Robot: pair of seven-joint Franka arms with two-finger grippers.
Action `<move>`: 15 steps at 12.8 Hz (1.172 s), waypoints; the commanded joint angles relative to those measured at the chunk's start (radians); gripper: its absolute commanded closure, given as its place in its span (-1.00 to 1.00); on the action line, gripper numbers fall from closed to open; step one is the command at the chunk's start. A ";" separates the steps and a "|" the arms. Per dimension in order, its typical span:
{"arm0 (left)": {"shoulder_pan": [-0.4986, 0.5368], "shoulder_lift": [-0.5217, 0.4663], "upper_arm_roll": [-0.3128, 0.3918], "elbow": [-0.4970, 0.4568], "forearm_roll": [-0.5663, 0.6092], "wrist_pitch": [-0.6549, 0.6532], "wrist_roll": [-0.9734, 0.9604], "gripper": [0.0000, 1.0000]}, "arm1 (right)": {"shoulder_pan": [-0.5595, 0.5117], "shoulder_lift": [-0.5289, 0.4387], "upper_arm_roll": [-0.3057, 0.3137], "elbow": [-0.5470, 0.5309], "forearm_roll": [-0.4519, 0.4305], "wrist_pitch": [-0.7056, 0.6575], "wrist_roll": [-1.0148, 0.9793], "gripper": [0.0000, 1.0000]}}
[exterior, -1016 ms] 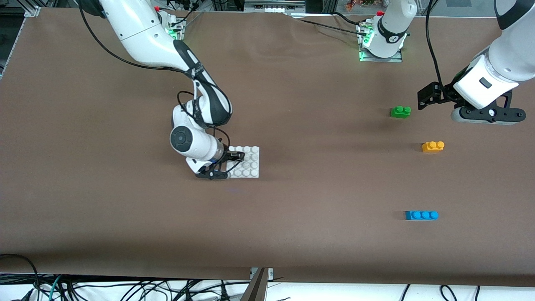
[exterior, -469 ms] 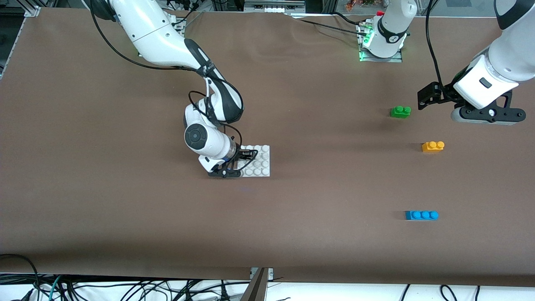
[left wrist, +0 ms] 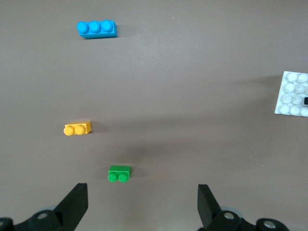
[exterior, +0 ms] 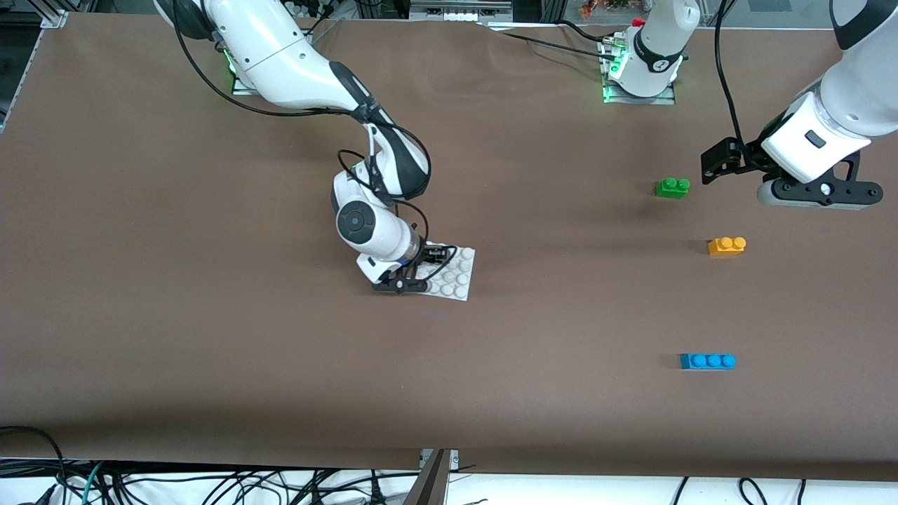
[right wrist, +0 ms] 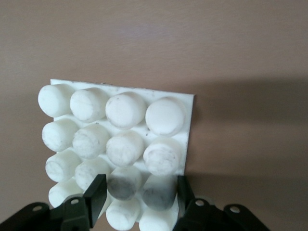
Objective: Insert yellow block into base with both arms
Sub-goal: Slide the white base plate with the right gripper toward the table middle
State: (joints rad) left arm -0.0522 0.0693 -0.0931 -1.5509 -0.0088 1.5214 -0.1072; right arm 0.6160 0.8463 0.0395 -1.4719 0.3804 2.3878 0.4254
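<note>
Brown table [exterior: 210,337], cables along its near edge. Yellow block [exterior: 727,245] sits toward the left arm's end, untouched, studs up; green brick [exterior: 672,187] farther from the front camera than it, blue brick [exterior: 708,361] nearer. Base [exterior: 456,277] lies near mid-table, well apart from the block, slightly skewed to the table edge. Right gripper [exterior: 436,254] low at the base's edge, fingers [right wrist: 96,192] part open on the plate's last stud row. Left gripper [exterior: 715,167] hangs above the table beside the green brick, fingers [left wrist: 74,204] spread wide, holding nothing; in its wrist view all three bricks lie ahead, the base at the frame's margin.
</note>
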 commanded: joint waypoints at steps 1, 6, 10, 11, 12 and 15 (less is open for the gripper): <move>0.003 -0.003 -0.007 0.014 0.012 -0.003 0.007 -1.00 | 0.025 0.046 -0.001 0.045 0.009 0.013 0.012 -0.31; 0.003 -0.003 -0.007 0.014 0.012 -0.003 0.007 -1.00 | 0.060 0.065 -0.001 0.054 -0.046 0.033 0.000 -0.30; 0.003 -0.003 -0.005 0.015 0.012 -0.001 0.011 -1.00 | 0.088 0.073 -0.003 0.061 -0.072 0.036 -0.004 -0.30; 0.003 -0.003 -0.005 0.015 0.012 -0.001 0.011 -1.00 | 0.090 0.074 -0.003 0.062 -0.072 0.037 -0.004 -0.30; 0.003 -0.003 -0.005 0.015 0.012 -0.001 0.008 -1.00 | 0.093 0.074 -0.001 0.062 -0.072 0.048 -0.005 -0.30; 0.003 -0.003 -0.005 0.015 0.012 -0.001 0.007 -1.00 | 0.110 0.074 -0.001 0.061 -0.070 0.067 0.006 -0.30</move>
State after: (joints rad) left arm -0.0529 0.0693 -0.0945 -1.5508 -0.0088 1.5258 -0.1072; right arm 0.7014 0.8707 0.0380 -1.4370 0.3191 2.4305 0.4238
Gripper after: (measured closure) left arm 0.000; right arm 0.348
